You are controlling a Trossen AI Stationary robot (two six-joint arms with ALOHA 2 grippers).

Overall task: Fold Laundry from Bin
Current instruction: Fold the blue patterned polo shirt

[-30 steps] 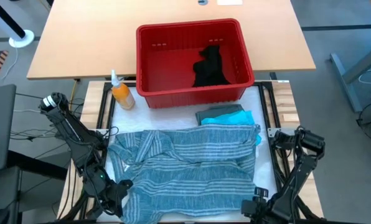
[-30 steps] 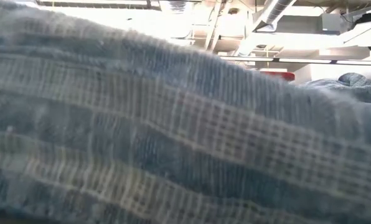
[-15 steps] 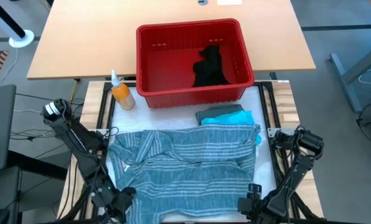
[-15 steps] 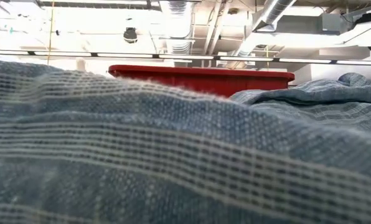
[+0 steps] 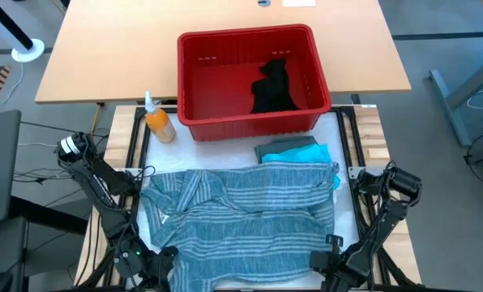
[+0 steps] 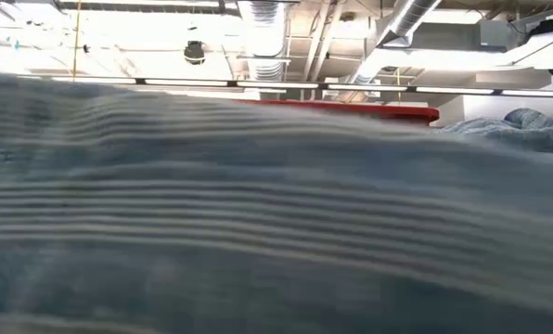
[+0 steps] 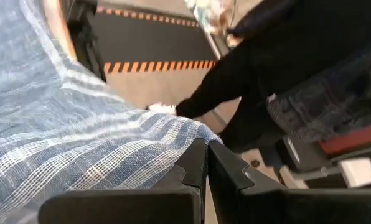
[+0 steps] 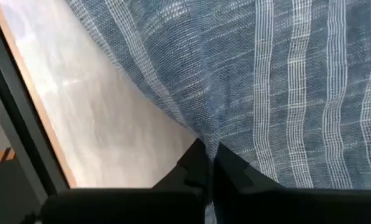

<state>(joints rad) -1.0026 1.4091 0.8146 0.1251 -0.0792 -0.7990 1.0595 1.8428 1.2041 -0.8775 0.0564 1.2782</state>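
Observation:
The blue-grey striped shirt (image 5: 241, 219) lies spread over the near half of the table and fills the low view (image 6: 258, 213). My left gripper (image 5: 156, 262) is shut at the shirt's near left corner. My right gripper (image 5: 323, 261) points down, shut at its near right edge. The red bin (image 5: 194, 81) stands at the far side with a black garment (image 5: 274, 88) inside. A grey-green garment (image 5: 284, 148) and a turquoise one (image 5: 316, 154) lie just in front of the bin, partly under the shirt. My left gripper pinches the shirt's near left corner (image 7: 187, 132) between its two fingers, coming at it on a downward slant. The cloth runs back from the fingertips (image 7: 195, 163) over the table. My right gripper pinches the shirt's near right edge (image 8: 205, 127) from above. The cloth beside its fingertips (image 8: 195, 155) puckers into a small fold, with the rest lying on the table.
An orange spray bottle (image 5: 157, 122) stands left of the bin. Black frame rails (image 5: 351, 130) run along both table sides. Beyond the table's edge, the left wrist view shows a person in dark clothes (image 7: 272, 56) and a floor with hazard stripes (image 7: 154, 65).
My left gripper has gone down and toward the table's near edge at the shirt's left corner. My right gripper has gone down and closed onto the shirt's edge. Near the low camera, the shirt's cloth dropped and then rose again.

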